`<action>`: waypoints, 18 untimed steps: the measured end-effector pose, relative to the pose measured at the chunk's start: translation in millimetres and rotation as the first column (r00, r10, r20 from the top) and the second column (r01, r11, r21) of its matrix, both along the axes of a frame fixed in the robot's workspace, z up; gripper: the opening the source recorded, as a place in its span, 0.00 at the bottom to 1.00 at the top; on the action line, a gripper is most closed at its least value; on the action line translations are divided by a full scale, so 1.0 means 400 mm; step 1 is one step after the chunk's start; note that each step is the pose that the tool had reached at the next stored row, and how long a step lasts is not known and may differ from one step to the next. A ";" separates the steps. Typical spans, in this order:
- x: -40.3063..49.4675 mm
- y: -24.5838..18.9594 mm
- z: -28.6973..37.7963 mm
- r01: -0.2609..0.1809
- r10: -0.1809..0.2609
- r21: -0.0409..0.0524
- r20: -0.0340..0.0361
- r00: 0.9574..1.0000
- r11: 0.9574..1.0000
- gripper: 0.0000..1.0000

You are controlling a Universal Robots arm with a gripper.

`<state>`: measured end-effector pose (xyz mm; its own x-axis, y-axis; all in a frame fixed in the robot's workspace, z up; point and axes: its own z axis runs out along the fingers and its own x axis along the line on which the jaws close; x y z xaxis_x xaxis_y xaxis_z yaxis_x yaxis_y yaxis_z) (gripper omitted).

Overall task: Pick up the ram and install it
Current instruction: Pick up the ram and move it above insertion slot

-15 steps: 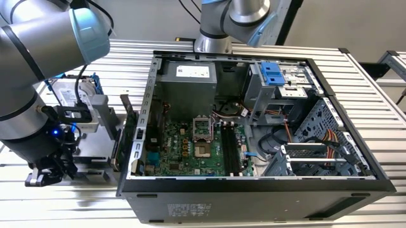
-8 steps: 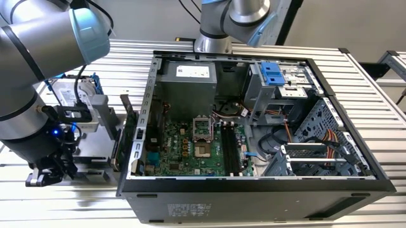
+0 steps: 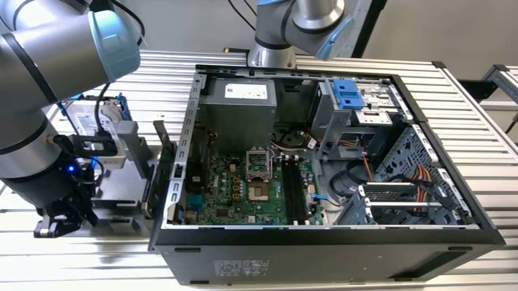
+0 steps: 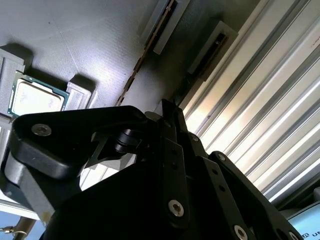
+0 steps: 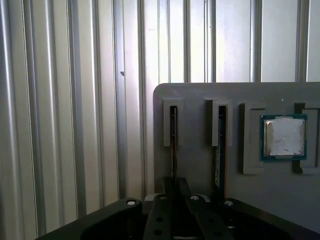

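You get soft, even white light in the exterior view: the ribbed table [image 3: 474,115] is bright, while the inside of the computer case [image 3: 324,254] sits dimmer, with a faint shadow along its front. In both wrist views the table's ribs glare almost white. Against them the gripper [image 5: 176,181] is a black, underlit mass, and the processor lid [image 5: 284,136] shines pale.

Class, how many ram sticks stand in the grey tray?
2. One ram stick stands in the slot at the grey tray's rounded corner, by the claw; the other ram stick fills the next slot, toward the processor chip. More may be hidden.
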<state>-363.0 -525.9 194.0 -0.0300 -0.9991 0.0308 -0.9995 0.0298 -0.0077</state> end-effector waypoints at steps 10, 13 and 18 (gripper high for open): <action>0.000 0.000 0.000 0.000 0.000 0.000 0.000 1.000 1.000 0.00; 0.000 0.000 0.000 0.000 0.000 0.000 0.000 1.000 1.000 0.00; 0.000 0.000 0.000 0.000 0.000 0.000 0.000 1.000 1.000 0.00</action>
<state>-363.1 -525.9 194.0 -0.0296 -0.9991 0.0307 -0.9995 0.0294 -0.0077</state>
